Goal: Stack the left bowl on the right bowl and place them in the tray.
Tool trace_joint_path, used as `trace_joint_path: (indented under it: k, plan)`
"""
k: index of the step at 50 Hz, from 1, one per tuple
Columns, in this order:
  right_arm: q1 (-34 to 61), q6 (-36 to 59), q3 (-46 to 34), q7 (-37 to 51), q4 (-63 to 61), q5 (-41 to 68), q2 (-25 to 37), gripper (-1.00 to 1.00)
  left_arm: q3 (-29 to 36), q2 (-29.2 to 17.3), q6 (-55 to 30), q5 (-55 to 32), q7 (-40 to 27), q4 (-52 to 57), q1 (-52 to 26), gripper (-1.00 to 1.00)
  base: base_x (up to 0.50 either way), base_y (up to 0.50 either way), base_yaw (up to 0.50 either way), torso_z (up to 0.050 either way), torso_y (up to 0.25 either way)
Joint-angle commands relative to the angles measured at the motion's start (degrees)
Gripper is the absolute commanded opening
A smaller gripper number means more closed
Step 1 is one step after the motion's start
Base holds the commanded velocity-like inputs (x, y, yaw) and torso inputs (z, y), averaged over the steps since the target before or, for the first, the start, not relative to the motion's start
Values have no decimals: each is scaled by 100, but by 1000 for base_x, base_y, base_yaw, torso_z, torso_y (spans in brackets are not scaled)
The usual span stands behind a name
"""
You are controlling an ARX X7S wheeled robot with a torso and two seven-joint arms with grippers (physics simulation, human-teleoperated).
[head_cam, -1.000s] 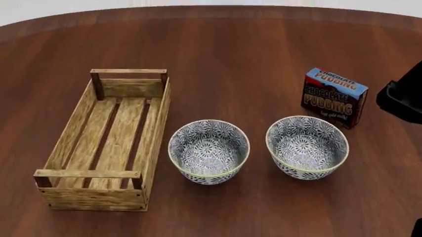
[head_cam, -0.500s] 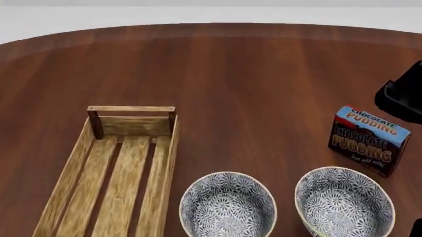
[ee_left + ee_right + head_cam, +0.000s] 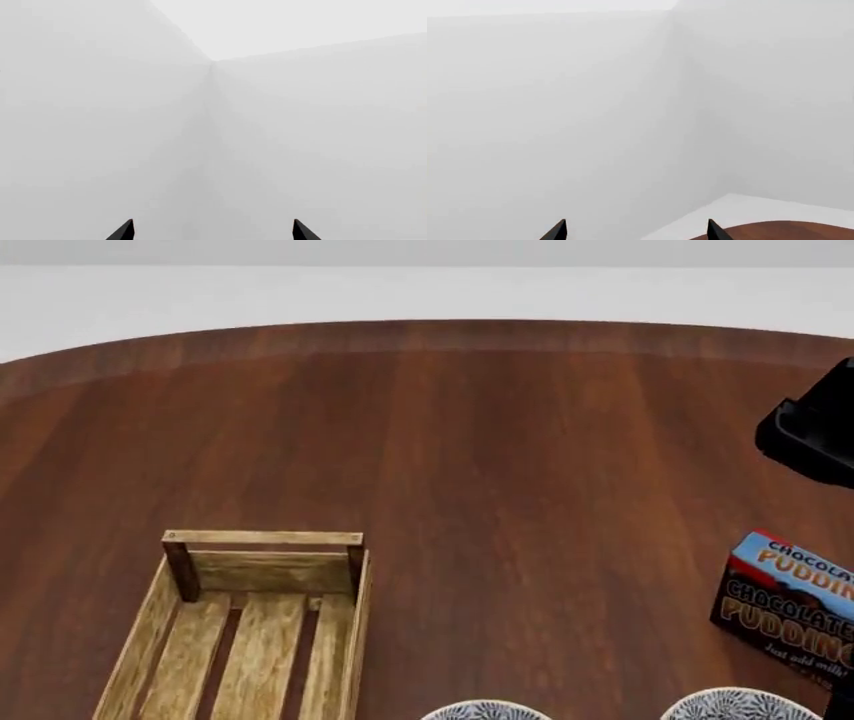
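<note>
Only the patterned top rims of the two bowls show at the head view's lower edge: the left bowl [image 3: 485, 710] and the right bowl [image 3: 738, 705]. The light-wood tray [image 3: 260, 538] lies to their left, its near end cut off by the frame. My left gripper [image 3: 212, 232] is open, with its two dark fingertips wide apart against blank pale wall. In its own wrist view my right gripper [image 3: 637, 231] is open too, facing a wall and a sliver of table. Neither holds anything.
A chocolate pudding box [image 3: 790, 615] stands at the right, beyond the right bowl. A black part of my right arm [image 3: 814, 435] hangs over the table's right side. The round dark-wood table [image 3: 507, 440] stretches far behind the tray to a pale floor.
The head view has tilted upward: tray, bowls and box have slid down the frame, and the bowls are now nearly out of view. Nothing on the table has moved.
</note>
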Motion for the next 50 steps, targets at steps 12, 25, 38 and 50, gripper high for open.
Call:
trace_joint_path:
  k: [12, 25, 38, 50]
  plan:
    - [-43, -83, 14, 3, -27, 59, 27, 100, -917, -367, 114, 30, -290, 66, 1021, 100, 0, 0, 0, 0, -157]
    - [-78, -129, -36, 15, -41, 82, 23, 100, -2707, -478, 503, 125, -367, 68, 3055, 100, -1, 0, 0, 0, -230]
    - [-88, -135, -12, 27, -52, 141, 53, 100, -3458, -462, 831, 332, -414, 68, 4023, 100, -1, 0, 0, 0, -198]
    - [145, 230, -53, -189, -96, 570, 302, 100, -4276, 2, 548, 44, 4, 69, 4169, 100, 0, 0, 0, 0, 0]
